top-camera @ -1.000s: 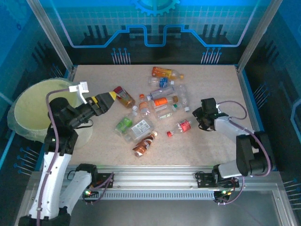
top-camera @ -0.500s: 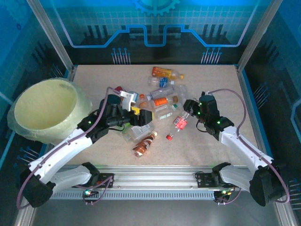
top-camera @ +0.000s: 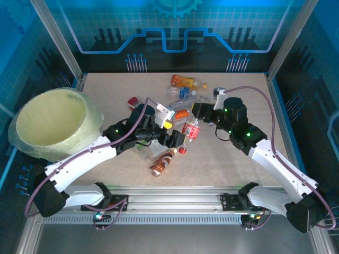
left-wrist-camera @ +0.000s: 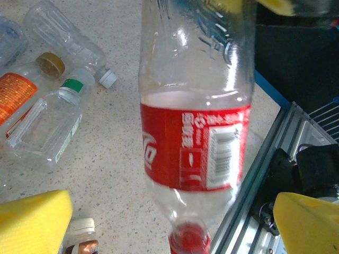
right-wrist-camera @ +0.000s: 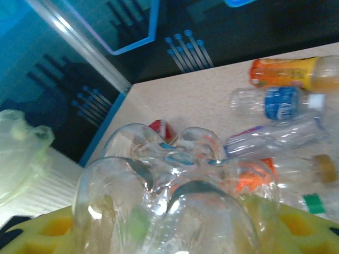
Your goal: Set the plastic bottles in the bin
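While the right gripper [right-wrist-camera: 169, 227] is clamping the base of the red-labelled bottle [left-wrist-camera: 193, 159], which is hanging cap down over the table [left-wrist-camera: 106, 174], the left gripper [left-wrist-camera: 172, 222] is standing wide apart on both sides of it. The bin [top-camera: 47, 119] is well apart, at the left. If the right jaws are releasing before the left ones are closing, the smooth bottle may be falling onto the other bottles [left-wrist-camera: 47, 124].
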### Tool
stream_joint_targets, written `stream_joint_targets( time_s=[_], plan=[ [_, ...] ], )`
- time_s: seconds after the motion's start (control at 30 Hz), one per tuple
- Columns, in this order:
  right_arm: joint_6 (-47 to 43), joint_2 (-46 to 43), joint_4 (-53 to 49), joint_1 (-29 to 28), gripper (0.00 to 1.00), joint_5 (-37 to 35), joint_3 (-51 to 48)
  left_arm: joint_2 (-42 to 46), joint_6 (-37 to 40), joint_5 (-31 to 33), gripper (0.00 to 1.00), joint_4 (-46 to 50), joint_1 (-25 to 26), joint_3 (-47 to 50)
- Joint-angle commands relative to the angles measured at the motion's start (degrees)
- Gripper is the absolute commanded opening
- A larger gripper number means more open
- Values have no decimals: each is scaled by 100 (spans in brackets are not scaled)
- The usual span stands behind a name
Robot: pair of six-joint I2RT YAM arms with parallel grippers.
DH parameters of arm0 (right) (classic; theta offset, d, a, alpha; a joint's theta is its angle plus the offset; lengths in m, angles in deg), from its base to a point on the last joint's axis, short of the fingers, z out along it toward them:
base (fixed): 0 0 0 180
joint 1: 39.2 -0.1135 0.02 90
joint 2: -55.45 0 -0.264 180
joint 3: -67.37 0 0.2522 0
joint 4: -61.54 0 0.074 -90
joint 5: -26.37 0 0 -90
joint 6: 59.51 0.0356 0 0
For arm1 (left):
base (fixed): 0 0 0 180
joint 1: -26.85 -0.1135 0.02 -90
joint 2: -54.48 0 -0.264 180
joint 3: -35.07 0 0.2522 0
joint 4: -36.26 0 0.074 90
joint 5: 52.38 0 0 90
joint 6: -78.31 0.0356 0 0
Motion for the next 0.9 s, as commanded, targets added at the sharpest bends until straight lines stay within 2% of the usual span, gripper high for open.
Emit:
stream_joint_targets(
  time_s=[0.0,0.2,0.33,0.5,0.67,0.87],
  plan=[
    [105,24,448,-197,35,489,142,-144,42,-48,99,-334,47,-161],
    [589,94,1118,-417,35,786,95,-343,-252,-629,96,-960,43,-61],
    [567,165,1149,-545,36,839,195,-290,-478,-1044,82,-1379,42,81],
    [476,220,1148,-593,37,891,229,-107,-599,-1133,62,-1753,49,277],
    [452,197,1284,-586,50,1190,166,-103,-517,-775,54,-1526,50,279],
    [352,123,1018,-582,85,1439,289,12,-397,-53,52,-1293,48,325]
  ],
)
